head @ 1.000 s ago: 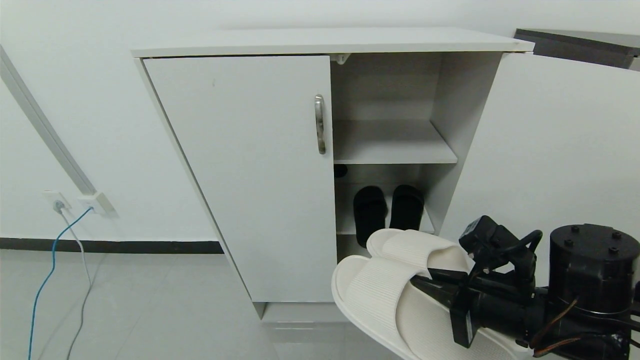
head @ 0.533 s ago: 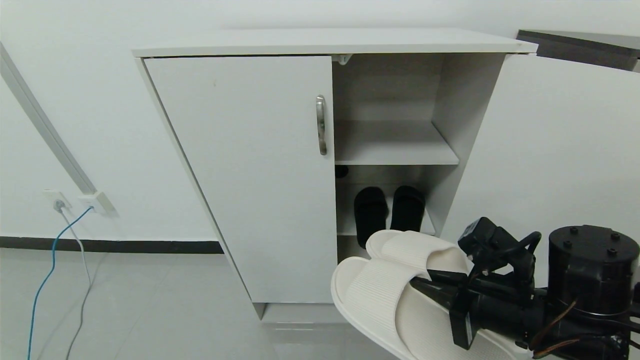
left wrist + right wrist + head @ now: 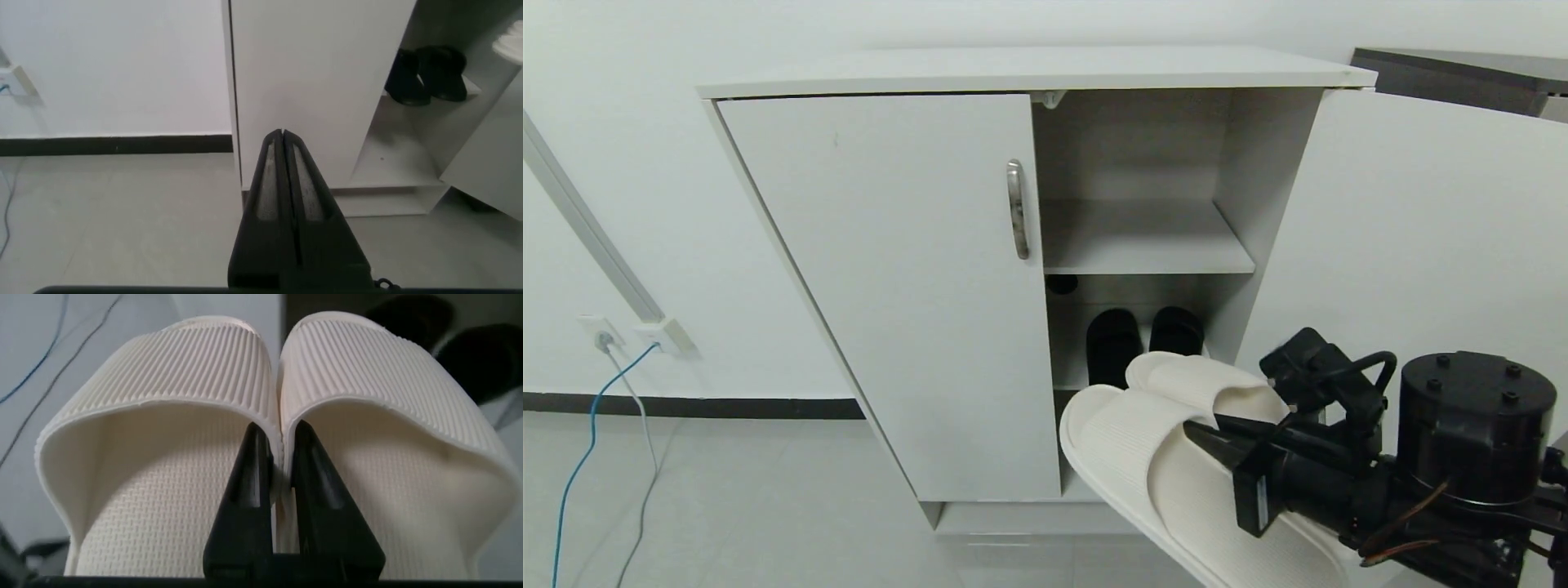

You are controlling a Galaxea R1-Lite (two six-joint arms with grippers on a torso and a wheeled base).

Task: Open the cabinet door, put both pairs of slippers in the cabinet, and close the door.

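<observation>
- My right pincer (image 3: 274,449) is clamped tight on the white slippers' (image 3: 1135,457) inner edges, just before the open cabinet (image 3: 890,286).
- Black slippers (image 3: 1143,339) sit inside, low down.
- Next, I judge: carry the white pair in, clear of them.

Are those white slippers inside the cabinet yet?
Out, not yet in. The right claw holds the white slippers in front of the open cabinet; the black slippers sit inside.

Head above, wrists forward — cabinet (image 3: 890,286) shared
</observation>
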